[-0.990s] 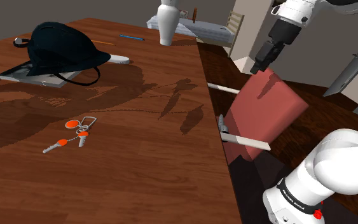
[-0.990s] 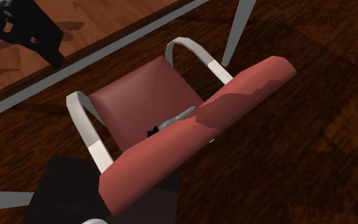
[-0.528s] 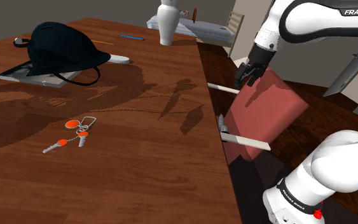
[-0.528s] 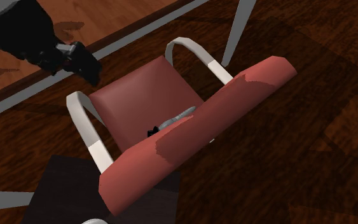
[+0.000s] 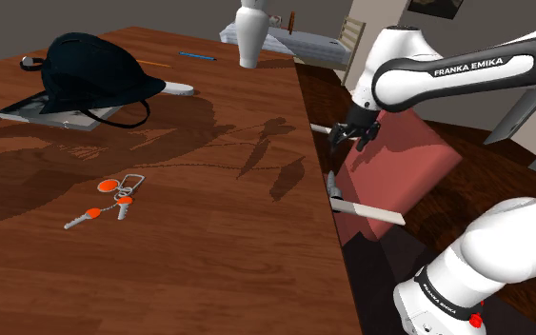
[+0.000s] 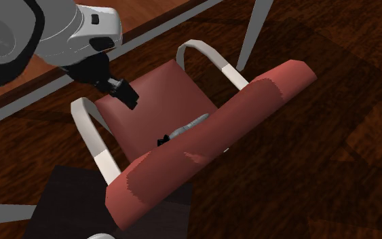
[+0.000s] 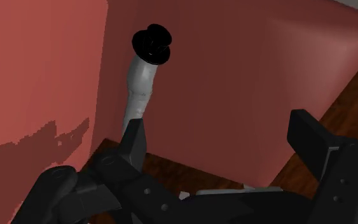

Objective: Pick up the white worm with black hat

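Note:
A pale grey-white worm (image 6: 188,127) with a black hat (image 6: 161,140) lies on the red chair seat (image 6: 157,100), along the foot of the backrest (image 6: 213,146). Seen from the wrist, the worm (image 7: 140,84) stretches away from the gripper, its hat (image 7: 152,43) at the far end. My gripper (image 7: 222,137) is open and empty, and one finger (image 7: 133,136) is close to the worm's near end without touching it. From the shoulder, the gripper (image 5: 352,137) hangs just above the chair (image 5: 401,160), beside the table edge. In the second exterior view the gripper (image 6: 125,94) hovers over the seat's front part.
White armrests (image 6: 98,139) flank the seat on both sides. The wooden table (image 5: 208,247) runs right along the chair's front. On it lie a dark helmet (image 5: 99,65), keys with orange tags (image 5: 111,199) and a white vase (image 5: 250,36).
The arm has swung down from high above the chair. The gripper has moved toward the shoulder view's left and lower, to just over the seat, nearer the worm.

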Motion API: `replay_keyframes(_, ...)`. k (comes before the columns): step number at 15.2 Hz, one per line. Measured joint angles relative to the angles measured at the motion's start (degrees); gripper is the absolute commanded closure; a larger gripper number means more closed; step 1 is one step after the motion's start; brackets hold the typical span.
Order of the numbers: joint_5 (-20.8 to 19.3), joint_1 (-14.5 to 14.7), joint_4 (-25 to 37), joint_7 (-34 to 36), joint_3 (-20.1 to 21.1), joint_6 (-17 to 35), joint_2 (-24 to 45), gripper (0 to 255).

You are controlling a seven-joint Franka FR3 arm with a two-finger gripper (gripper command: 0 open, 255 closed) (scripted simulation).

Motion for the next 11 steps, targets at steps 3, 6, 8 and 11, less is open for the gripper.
replay_keyframes(3,-2.4,-2.69,-0.76,6.15,1.6,4.78,5.1,0)
replay_keyframes(6,-5.67,-5.64,-0.77,12.81,2.99,9.26,10.88,0)
replay_keyframes(8,-8.51,-7.6,-0.65,17.95,3.86,12.61,15.43,0)
replay_keyframes(11,-13.39,-10.08,0.37,26.35,4.68,16.13,21.87,0)
